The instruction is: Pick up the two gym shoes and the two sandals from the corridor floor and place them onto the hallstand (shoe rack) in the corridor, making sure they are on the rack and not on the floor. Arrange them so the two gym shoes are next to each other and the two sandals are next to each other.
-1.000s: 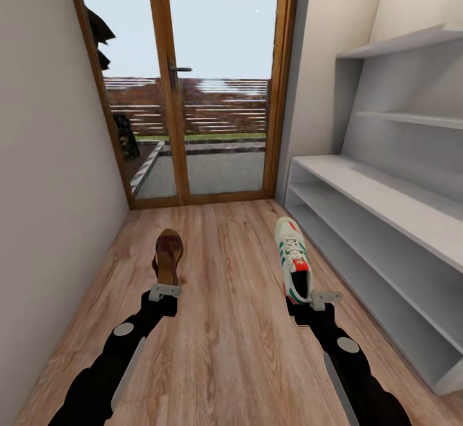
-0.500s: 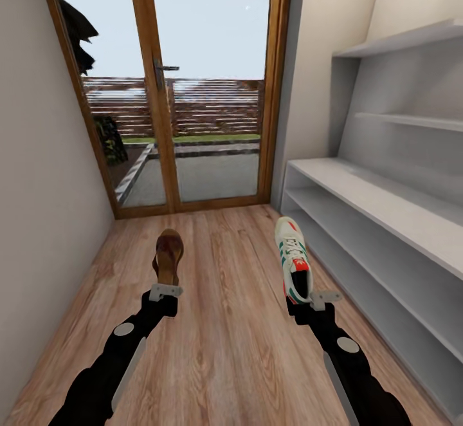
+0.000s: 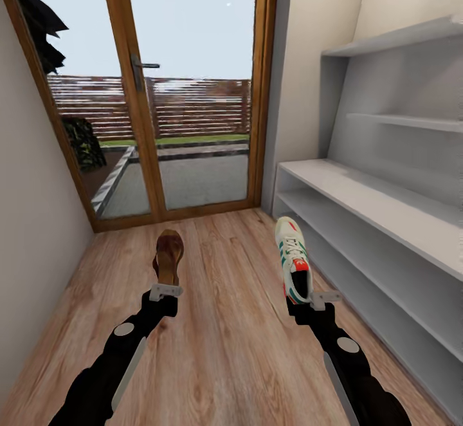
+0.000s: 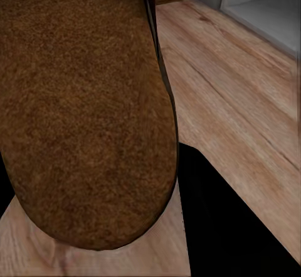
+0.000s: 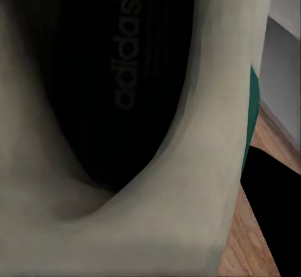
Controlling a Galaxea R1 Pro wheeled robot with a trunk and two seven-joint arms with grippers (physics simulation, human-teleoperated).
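Corridor with wood floor [image 3: 225, 349], glazed door [image 3: 186, 85] ahead, white hallstand [image 3: 360, 194] at right.
Left gripper [image 3: 165, 291] pinches a sandal [image 3: 168, 255]; right gripper [image 3: 316, 298] pinches a gym shoe [image 3: 292, 259].

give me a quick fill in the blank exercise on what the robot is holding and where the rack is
1. The left gripper is shut on a brown ____.
2. The right gripper is shut on a white gym shoe with ____ side stripes.
3. In the head view, the white hallstand stands along the ____ side of the corridor.
4. The door at the corridor's end has a ____ frame.

Missing words: sandal; green; right; wooden
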